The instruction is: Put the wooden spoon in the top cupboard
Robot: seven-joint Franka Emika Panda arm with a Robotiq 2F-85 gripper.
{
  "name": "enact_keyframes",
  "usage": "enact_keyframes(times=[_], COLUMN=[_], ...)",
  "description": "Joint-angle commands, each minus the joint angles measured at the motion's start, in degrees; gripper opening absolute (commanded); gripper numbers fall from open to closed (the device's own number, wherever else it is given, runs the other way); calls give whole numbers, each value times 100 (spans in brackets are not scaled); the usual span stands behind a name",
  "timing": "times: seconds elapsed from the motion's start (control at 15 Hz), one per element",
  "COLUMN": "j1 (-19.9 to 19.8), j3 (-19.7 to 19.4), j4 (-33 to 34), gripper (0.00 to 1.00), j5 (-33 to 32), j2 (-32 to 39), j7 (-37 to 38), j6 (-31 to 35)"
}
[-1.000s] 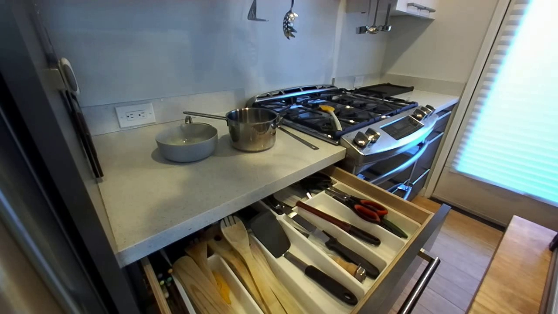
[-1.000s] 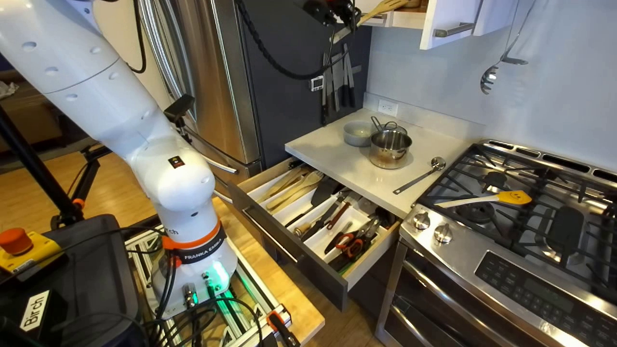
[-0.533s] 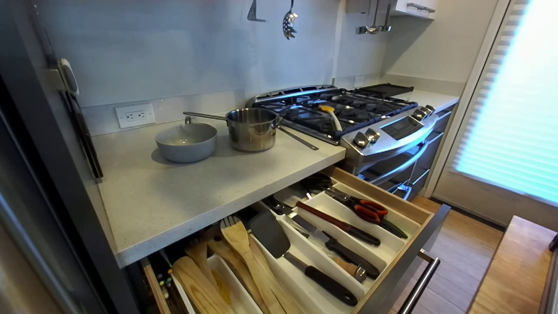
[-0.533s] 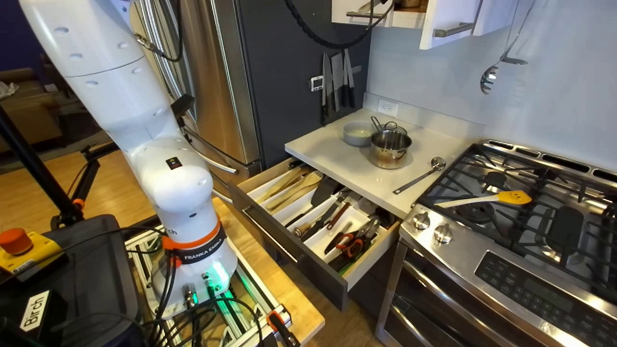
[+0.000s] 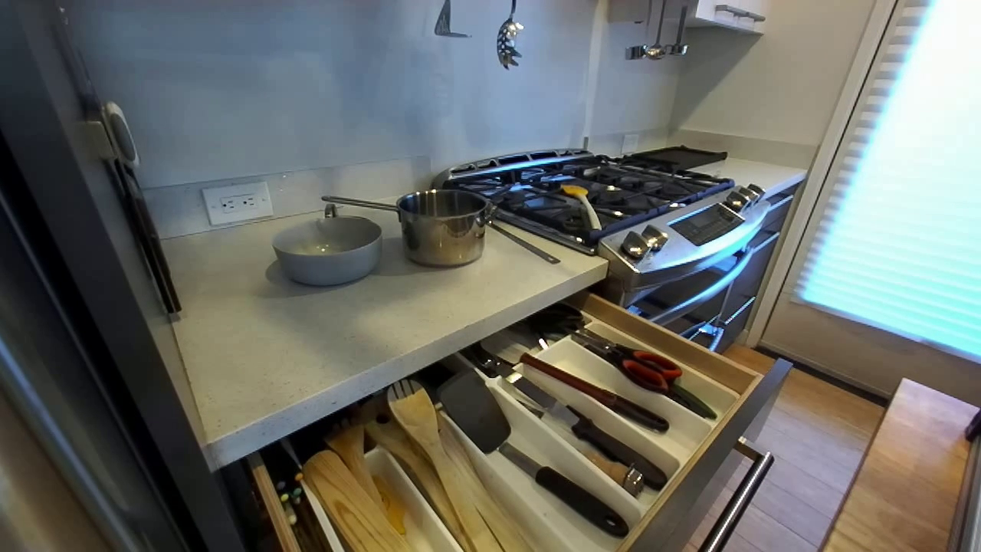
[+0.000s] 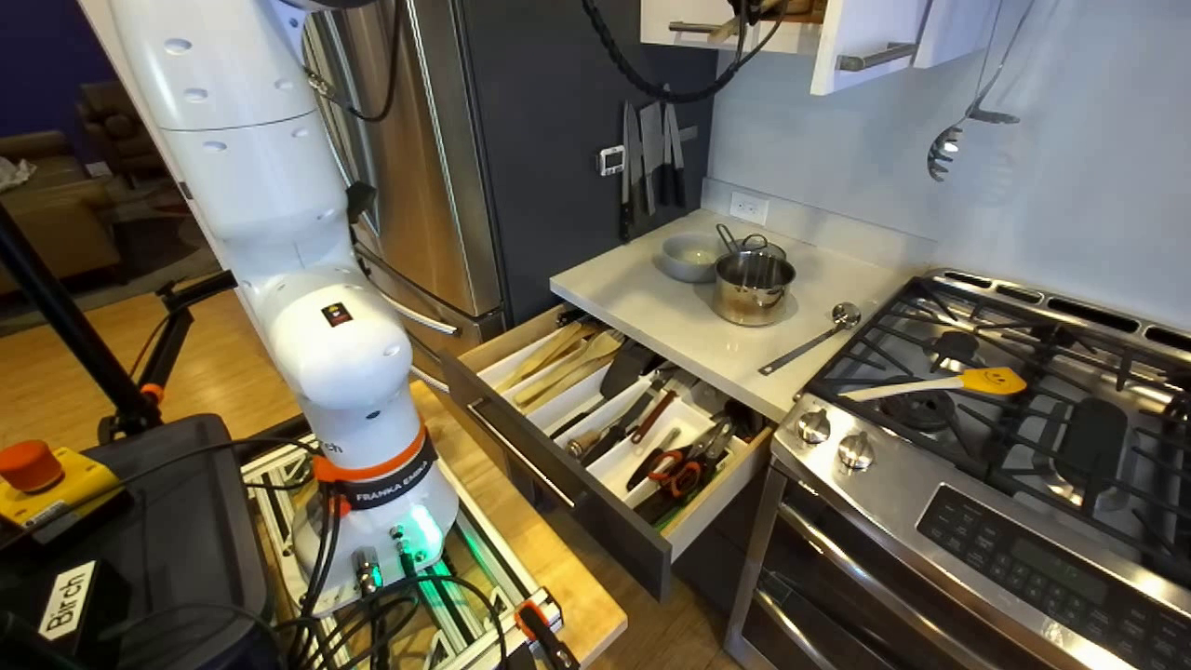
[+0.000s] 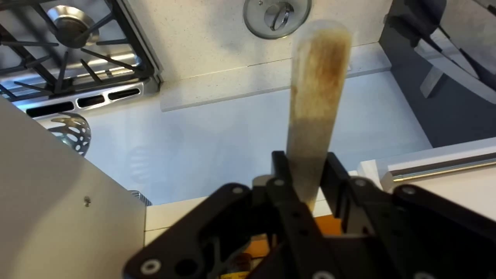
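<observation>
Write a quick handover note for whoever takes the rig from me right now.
Tool: shut on the wooden spoon.
Spoon: in its grip by the top cupboard; how far it reaches inside can't be told.
Done: spoon gripped and up at the cupboard, whose door stands open.
Left: probably ease it fully inside, set it down, let go and back out.

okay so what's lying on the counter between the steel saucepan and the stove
A long-handled, round-headed metal utensil lies there, between the saucepan and the stove, shown whole in an exterior view.
</observation>
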Motion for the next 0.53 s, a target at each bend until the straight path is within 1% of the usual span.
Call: enact_keyframes(times=[0.0,0.27,0.4,0.47], j1=[37,179,286,161], j3=[-69,-59,-58,-16], j4=[1381,2632,3232,2391], gripper=[6,6,6,26], j5=[-380,-873,-982,-785], j2=[1000,1750,2150,1623], j7=[-452,-774,-766,-701], j6=[-385,-553,-507,-269])
